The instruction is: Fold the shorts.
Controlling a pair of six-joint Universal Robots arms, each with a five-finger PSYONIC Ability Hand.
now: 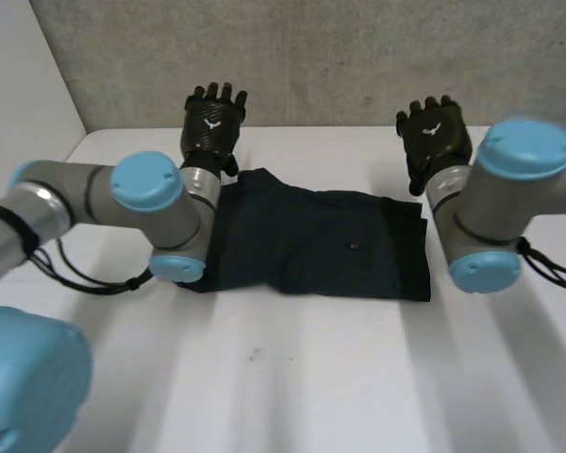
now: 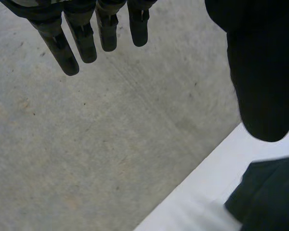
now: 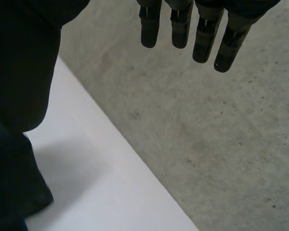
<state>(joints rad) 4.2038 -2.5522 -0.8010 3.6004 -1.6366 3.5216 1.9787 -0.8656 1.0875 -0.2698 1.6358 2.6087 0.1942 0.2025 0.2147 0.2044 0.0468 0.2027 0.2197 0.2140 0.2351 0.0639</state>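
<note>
Behind the white table (image 1: 311, 377) a grey wall (image 1: 311, 57) is seen. The dark shorts (image 1: 321, 241) are laid flat on the middle of the table, somewhat toward its far edge. Their long axis is set across the table, from the left arm's side to the right arm's side.

The left hand (image 1: 215, 118) is held up over the far edge, just beyond the shorts' far left corner. Its fingers (image 2: 82, 38) are kept straight and slightly apart, pointed at the wall, and nothing is gripped by them. The right hand (image 1: 434, 132) is held likewise over the far edge, beyond the shorts' far right corner. Its fingers (image 3: 197, 29) are straight and close together, and nothing is held.

In both wrist views the cloth is seen behind the palm, at the thumb's side, not at the fingertips. The shorts are thus judged to lie toward the robot from both hands. The left hand is judged the nearer to the cloth, though not by much. Each hand would have to be drawn back and lowered before an end could be taken and folded along the long axis.
</note>
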